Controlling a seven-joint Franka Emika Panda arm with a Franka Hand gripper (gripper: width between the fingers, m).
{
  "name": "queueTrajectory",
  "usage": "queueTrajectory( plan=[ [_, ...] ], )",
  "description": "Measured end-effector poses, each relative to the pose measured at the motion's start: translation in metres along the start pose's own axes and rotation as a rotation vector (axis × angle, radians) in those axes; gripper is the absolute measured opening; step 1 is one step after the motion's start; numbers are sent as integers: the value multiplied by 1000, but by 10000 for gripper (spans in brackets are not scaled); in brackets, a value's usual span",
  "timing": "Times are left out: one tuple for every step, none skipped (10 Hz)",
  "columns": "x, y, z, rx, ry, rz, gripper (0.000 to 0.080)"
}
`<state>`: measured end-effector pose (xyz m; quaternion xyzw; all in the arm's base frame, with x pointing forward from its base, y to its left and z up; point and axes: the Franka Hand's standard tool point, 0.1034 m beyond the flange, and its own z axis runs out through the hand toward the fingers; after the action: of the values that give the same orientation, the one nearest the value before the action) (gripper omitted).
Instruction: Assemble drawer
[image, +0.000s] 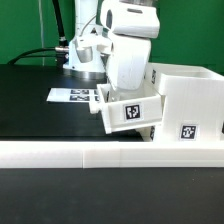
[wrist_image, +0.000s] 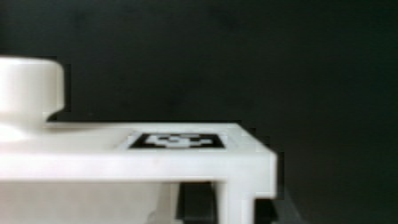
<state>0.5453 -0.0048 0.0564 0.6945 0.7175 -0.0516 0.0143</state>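
The drawer's small open-topped box (image: 131, 112) is tilted, with its marker facing the camera, and it leans against the larger cube-shaped casing (image: 186, 92) on the exterior view's right. The casing carries a marker low on its front. My gripper (image: 121, 97) comes down from above onto the box. In the wrist view, the two dark fingertips (wrist_image: 199, 205) stand on either side of a white wall of the box (wrist_image: 107, 165), so my gripper (wrist_image: 231, 208) is shut on that wall. The box's marker (wrist_image: 183, 140) lies on its flat face.
The marker board (image: 78, 96) lies flat on the black table, on the exterior view's left of the box. The long low white border wall (image: 100, 153) runs along the front. Cables and the arm's base (image: 80, 50) stand at the back.
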Motion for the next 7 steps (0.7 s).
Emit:
queueTrajectory(
  plan=[
    [0,0,1,1,0,0,47],
    [-1,1,0,-7,0,-20,47],
    [0,4,-2,-31,5,-47,47],
    [1,5,-3,-44,8,-67,47],
    [4,8,-5,-59,12,-87,47],
    [8,10,-6,-68,15,-94,47],
    [11,9,-6,-66,16,-91,47]
  ],
)
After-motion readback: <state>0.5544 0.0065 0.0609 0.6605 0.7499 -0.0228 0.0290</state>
